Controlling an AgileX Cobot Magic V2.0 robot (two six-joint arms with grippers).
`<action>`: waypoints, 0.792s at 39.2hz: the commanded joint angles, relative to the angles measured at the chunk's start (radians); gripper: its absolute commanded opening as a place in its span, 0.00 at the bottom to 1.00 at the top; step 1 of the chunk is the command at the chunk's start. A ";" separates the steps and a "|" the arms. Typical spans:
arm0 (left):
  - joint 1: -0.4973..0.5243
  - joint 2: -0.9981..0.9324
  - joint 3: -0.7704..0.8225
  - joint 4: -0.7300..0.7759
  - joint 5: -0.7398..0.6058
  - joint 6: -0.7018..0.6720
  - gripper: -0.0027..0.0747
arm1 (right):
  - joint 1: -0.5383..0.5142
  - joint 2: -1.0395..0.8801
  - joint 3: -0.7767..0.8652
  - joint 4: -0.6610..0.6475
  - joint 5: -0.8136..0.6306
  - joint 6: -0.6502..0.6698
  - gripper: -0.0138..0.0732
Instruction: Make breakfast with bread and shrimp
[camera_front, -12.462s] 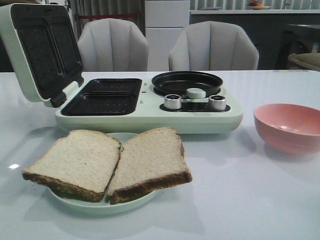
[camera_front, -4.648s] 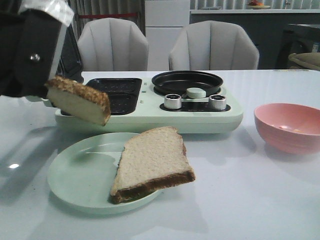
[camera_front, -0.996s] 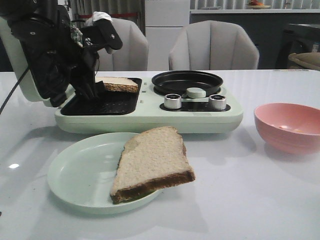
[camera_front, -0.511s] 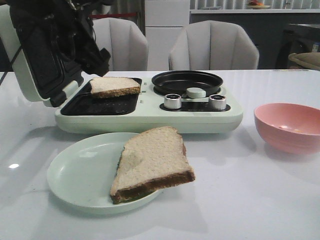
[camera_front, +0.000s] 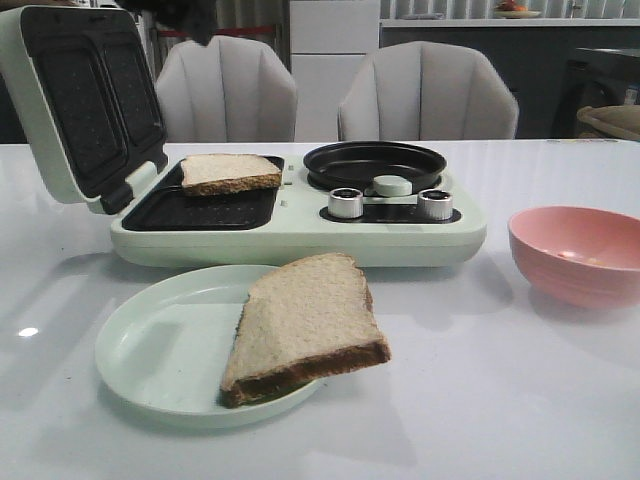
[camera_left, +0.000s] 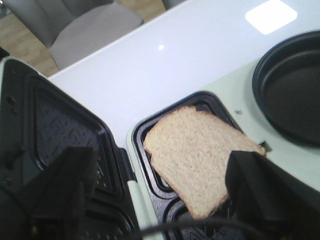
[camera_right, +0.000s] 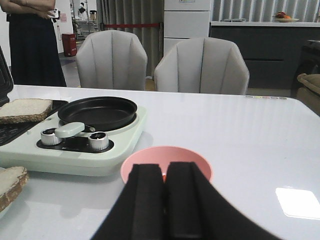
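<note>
One bread slice (camera_front: 230, 171) on the griddle (camera_front: 205, 195), another (camera_front: 305, 325) on the plate (camera_front: 150, 350).

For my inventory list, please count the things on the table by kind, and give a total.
Bread slices: 2 (one in the sandwich maker, one on the plate)
Plates: 1
Bowls: 1, pink
Breakfast machines: 1
Total: 5

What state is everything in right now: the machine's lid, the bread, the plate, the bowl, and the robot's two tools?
Sandwich maker lid: open, tilted back.
Bread slice on grill: lying in the tray.
Bread slice on plate: overhanging the plate.
Pink bowl: upright.
Left tool: open, above the grill.
Right tool: shut, empty.
</note>
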 joint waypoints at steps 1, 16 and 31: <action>-0.020 -0.119 -0.014 -0.003 -0.040 -0.016 0.76 | -0.006 -0.021 -0.016 0.001 -0.081 -0.006 0.31; 0.007 -0.419 0.210 -0.126 -0.038 -0.024 0.76 | -0.006 -0.021 -0.016 0.001 -0.081 -0.006 0.31; 0.158 -0.692 0.471 -0.549 -0.040 0.391 0.76 | -0.006 -0.021 -0.016 0.001 -0.081 -0.006 0.31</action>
